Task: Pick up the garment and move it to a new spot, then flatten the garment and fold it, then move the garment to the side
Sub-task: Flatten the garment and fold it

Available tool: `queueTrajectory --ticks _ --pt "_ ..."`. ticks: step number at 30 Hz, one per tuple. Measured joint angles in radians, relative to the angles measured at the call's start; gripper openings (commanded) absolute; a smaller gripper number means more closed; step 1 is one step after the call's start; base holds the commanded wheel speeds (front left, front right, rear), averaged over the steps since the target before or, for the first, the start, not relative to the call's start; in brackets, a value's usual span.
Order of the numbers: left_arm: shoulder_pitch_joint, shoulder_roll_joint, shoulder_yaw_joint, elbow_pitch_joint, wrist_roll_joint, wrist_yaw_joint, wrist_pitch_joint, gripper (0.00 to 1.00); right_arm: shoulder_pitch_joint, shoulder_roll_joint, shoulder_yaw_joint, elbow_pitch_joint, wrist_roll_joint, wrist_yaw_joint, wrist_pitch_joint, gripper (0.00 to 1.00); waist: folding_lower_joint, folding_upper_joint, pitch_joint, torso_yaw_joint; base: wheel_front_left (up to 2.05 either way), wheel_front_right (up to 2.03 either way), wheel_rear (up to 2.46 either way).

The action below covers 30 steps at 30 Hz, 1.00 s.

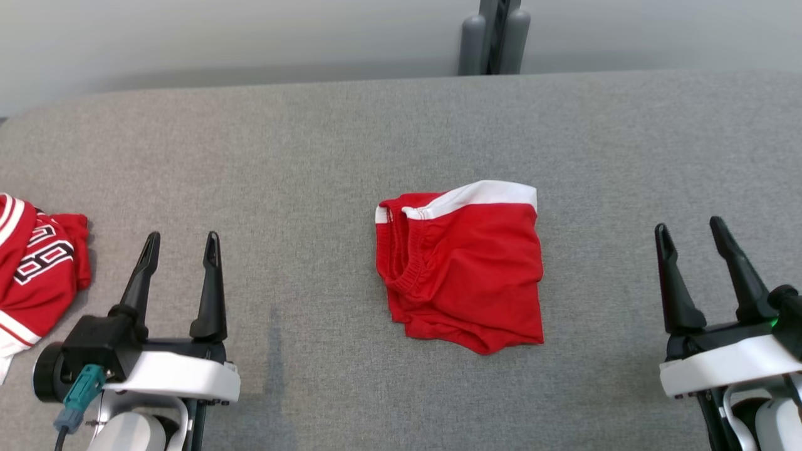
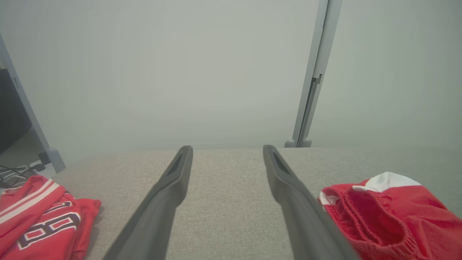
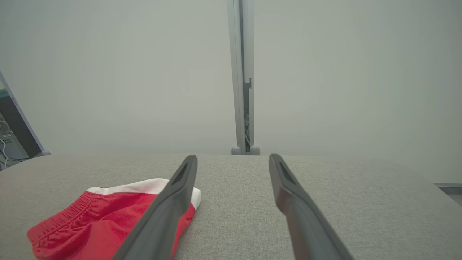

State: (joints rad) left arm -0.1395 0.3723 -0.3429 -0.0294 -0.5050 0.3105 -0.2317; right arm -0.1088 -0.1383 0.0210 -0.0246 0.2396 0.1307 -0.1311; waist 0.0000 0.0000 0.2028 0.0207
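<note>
the garment [image 1: 460, 275], a pair of red shorts folded into a compact, roughly square bundle, lies near the middle of the grey fabric-covered tabletop [image 1: 313, 144], between the two end effectors and touching neither. a white band [image 1: 482, 193] runs along its far edge, and the gathered elastic waistband [image 1: 404, 263] curves down its left side. the left end effector [image 1: 182, 237] shows at the lower left of the head view, its two long dark fingers [image 1: 210, 282] spread wide apart with only bare grey cloth between them, so it is released and carries nothing. the right end effector [image 1: 688, 225] shows at the lower right, likewise spread wide and empty, its fingers leaning slightly to the left. in the left wrist view the shorts lie just to the right of the right-hand finger, and in the right wrist view they lie at the lower left, partly hidden behind the left-hand finger. a second red piece of clothing, a jersey [image 1: 37, 275] with white trim and a dark-outlined number, is crumpled at the left edge of the tabletop, well apart from the shorts and near the left end effector. behind the tabletop rises a pale wall [image 1: 188, 44], with a grey upright post [image 1: 495, 37] standing at the far edge.
</note>
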Motion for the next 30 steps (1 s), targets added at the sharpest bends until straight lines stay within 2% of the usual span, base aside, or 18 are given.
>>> queueTrajectory --ticks 19,30 --pt "0.126 0.053 -0.007 -0.036 -0.013 0.029 0.049 1.00 0.116 0.011 -0.010 -0.008 -0.010 0.000 0.068 1.00 0.0000 0.0000 -0.176 -0.020 0.00 0.00 0.00" --pt "0.140 0.064 -0.008 -0.045 -0.018 0.043 0.070 1.00 0.139 0.021 -0.027 -0.027 -0.017 0.000 0.087 1.00 0.0000 0.0000 -0.186 -0.020 0.00 0.00 0.00"
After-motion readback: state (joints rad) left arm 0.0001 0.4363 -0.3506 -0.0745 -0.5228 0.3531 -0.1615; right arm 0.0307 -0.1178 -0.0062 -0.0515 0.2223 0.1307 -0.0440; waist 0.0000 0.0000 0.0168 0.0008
